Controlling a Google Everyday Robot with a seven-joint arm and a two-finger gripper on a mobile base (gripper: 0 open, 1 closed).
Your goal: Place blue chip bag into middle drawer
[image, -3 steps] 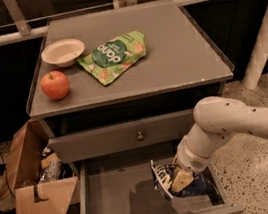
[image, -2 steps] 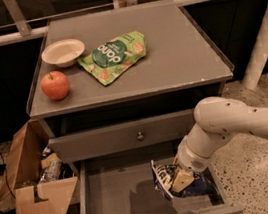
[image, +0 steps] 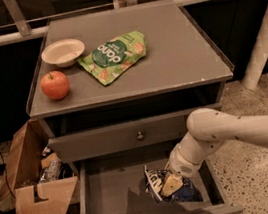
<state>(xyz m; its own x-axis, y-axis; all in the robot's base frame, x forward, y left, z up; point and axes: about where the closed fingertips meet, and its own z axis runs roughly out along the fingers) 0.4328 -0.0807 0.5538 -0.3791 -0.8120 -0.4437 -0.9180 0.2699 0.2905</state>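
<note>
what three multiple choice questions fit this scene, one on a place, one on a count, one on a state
1. Where is the blue chip bag?
A) on the floor
B) over the middle drawer
C) in the cardboard box

2. How many things lie on the cabinet top?
A) one
B) three
C) five

3. How does the bowl stand?
A) upside down
B) on its side
C) upright

Answers:
1 B, the bag is held by the gripper over the right part of the pulled-out drawer.
2 B, the bowl, the apple and the green pouch.
3 C, its hollow faces up.
</note>
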